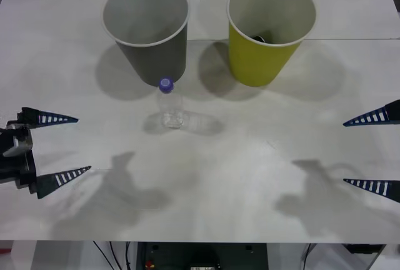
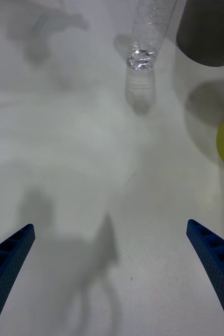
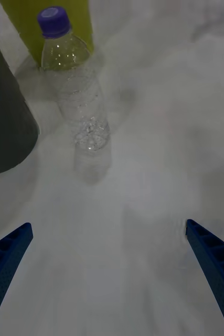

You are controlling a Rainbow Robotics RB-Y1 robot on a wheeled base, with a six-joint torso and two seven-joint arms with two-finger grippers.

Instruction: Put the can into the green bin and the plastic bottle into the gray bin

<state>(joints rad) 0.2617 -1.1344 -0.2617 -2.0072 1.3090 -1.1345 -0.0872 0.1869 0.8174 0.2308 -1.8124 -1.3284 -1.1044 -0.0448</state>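
Observation:
The plastic bottle stands upright on the white table, purple cap up, just in front of the gray bin. To that bin's right stands the green bin. Something small and dark lies at the green bin's bottom; I cannot tell whether it is the can. My left gripper is open at the table's left edge, well clear of the bottle. My right gripper is open at the right edge. The left wrist view has the bottle ahead of the open fingers. In the right wrist view the bottle is farther off.
Both bins stand at the back of the table, about half a bin's width apart. A seam crosses the table behind them. Bare tabletop lies between the two grippers and in front of the bottle. Cables hang below the front edge.

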